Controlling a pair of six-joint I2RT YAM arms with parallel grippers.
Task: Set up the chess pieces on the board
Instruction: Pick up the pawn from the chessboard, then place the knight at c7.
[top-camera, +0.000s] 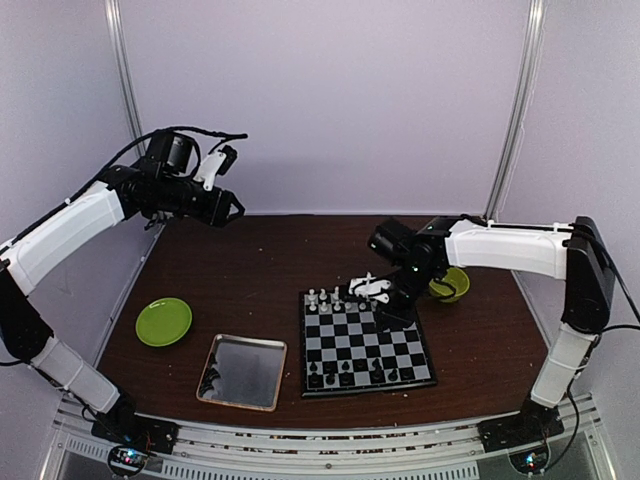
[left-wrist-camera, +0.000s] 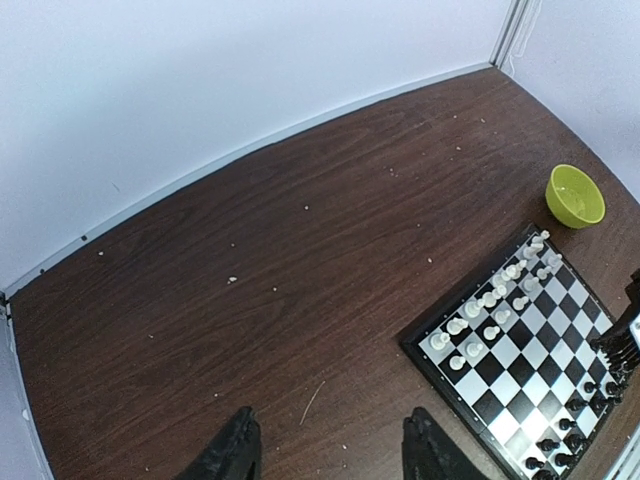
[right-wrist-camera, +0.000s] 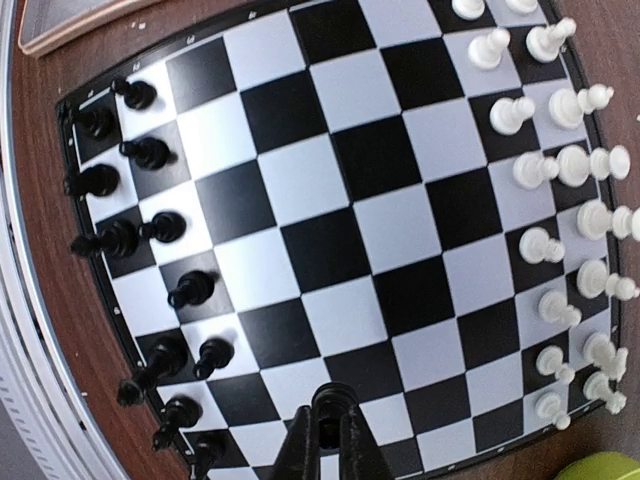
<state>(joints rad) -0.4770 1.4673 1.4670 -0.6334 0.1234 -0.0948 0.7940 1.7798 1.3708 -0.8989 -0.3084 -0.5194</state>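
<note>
The right gripper (right-wrist-camera: 325, 435) has its jaws together, low over the right side of the board (right-wrist-camera: 380, 160); I cannot tell whether a piece is pinched between them. White pieces (right-wrist-camera: 572, 166) stand in the board's far rows and black pieces (right-wrist-camera: 148, 152) in its near rows, and the board lies on the bench (top-camera: 260, 270), right of centre. The left gripper (left-wrist-camera: 330, 445), jaws apart with nothing between them, hangs high over the far left.

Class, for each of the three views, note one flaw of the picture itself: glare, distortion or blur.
Top external: the metal tray shows a pale glare, and the picture is soft. Left wrist: the table's far edge bows slightly. Right wrist: the board's rim curves barrel-like, and the white pieces lean outward.
</note>
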